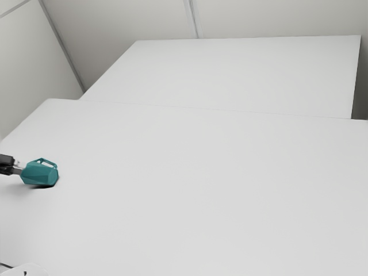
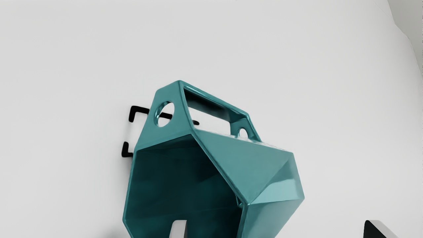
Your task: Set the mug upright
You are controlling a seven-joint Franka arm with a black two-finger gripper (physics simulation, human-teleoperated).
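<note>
The mug [image 1: 40,173] is tipped on its side over the table [image 1: 190,190], at the tip of the gripper [image 1: 18,171], its mouth facing the hand. The fingers stand wide apart, one at the mouth, the other beyond the mug's outer wall, well clear of it.

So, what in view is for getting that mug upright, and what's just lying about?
For the job:
- mug, tipped over
- gripper, open, one finger at the mug's mouth

Just there:
- black angular marks beside the mug
- pale object at the exterior view's lower left, too cut off to name
</note>
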